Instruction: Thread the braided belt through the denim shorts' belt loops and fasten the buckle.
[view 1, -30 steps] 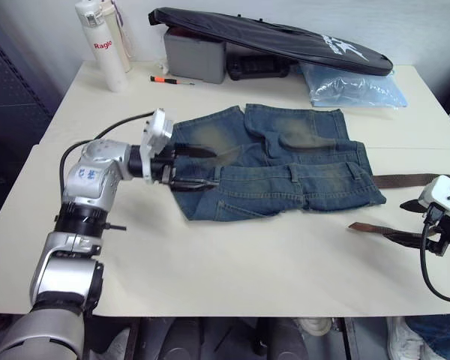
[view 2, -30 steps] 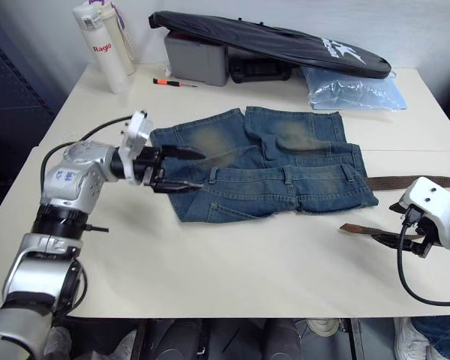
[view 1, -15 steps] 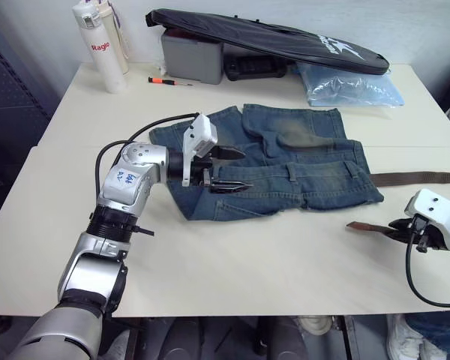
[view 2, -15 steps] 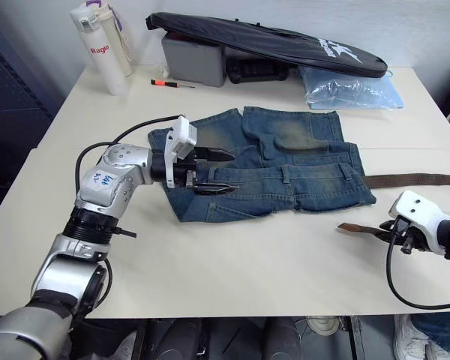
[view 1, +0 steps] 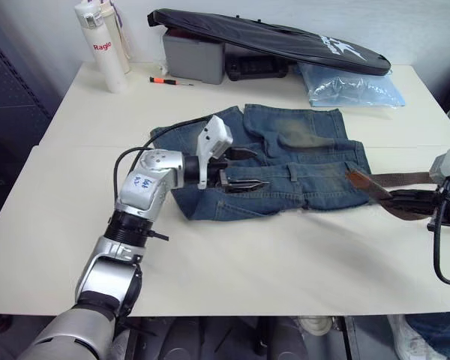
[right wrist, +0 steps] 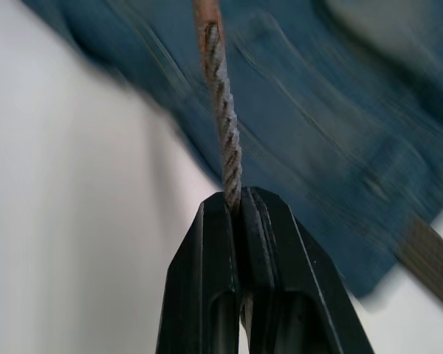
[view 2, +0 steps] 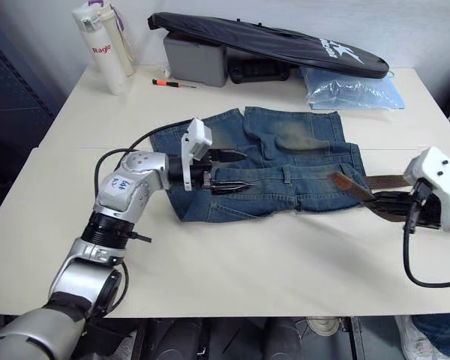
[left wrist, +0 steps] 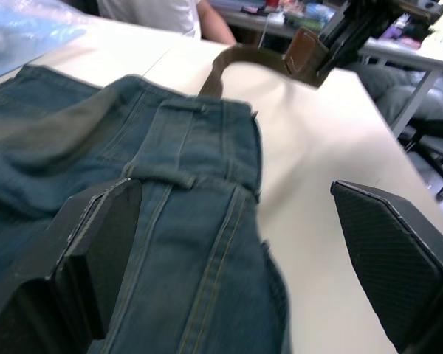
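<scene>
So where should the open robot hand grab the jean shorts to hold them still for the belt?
Probably the waistband of the denim shorts, beside a belt loop, coming from above. The cloth lies flat there, and the left gripper hovers over it, fingers open. The right gripper is pinching the braided belt at the shorts' right end.

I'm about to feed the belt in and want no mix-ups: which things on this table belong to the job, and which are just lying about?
Job:
belt, held in the right gripper, jaws shut on it
shorts
belt loop
left gripper, jaws open over the waistband

Lying about:
white bottle
screwdriver
grey box
black bag
blue plastic bag
</scene>
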